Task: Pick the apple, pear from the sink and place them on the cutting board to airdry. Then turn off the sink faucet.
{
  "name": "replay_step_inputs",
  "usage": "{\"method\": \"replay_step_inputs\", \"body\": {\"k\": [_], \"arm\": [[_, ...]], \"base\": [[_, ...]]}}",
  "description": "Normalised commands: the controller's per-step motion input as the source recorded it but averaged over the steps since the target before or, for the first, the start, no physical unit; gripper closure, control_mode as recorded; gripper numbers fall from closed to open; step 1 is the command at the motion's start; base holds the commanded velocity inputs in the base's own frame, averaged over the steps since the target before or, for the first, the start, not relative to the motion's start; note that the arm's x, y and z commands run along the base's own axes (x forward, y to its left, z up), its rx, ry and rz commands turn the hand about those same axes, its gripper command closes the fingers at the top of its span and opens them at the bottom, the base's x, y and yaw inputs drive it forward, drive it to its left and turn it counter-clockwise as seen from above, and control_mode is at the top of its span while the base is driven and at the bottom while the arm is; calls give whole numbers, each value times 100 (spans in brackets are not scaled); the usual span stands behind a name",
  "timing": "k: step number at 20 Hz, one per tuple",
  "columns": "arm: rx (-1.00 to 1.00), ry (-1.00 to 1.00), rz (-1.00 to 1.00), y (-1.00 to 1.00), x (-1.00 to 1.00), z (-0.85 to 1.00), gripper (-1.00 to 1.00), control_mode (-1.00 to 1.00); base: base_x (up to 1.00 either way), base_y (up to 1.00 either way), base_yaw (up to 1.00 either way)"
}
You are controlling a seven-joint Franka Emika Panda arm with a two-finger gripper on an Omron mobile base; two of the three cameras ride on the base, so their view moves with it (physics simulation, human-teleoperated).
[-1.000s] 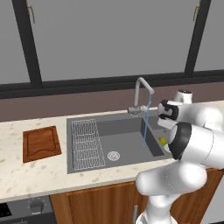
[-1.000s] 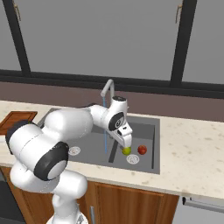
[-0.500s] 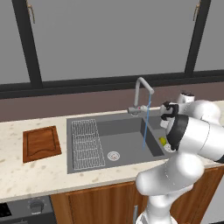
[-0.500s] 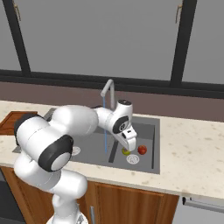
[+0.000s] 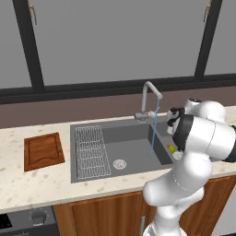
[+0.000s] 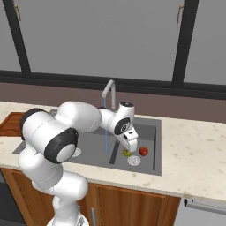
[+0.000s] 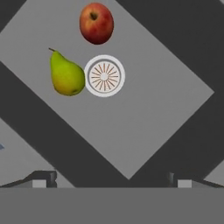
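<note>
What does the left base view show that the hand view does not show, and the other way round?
Left base view alone: the cutting board on the counter, the wire rack, the sink faucet with water running. Hand view alone: the apple, whole. Both: the pear lying in the sink and the small round drain beside it, partly hidden behind the arm in the base view.

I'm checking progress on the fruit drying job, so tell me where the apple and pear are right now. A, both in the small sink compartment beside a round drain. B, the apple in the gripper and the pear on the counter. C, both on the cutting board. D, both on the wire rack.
A: the apple and pear lie on the small compartment's floor beside its round drain, under the open gripper; the cutting board is bare.
</note>
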Motion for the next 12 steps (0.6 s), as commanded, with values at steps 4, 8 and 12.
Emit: {"method": "replay_step_inputs", "body": {"k": [4, 8, 12], "arm": [[1, 0, -3, 0, 17, -13, -100, -100], [1, 0, -2, 0, 20, -20, -100, -100], [1, 1, -3, -2, 22, -26, -100, -100]], "base": [[0, 0, 0], [0, 0, 0], [0, 0, 0]]}}
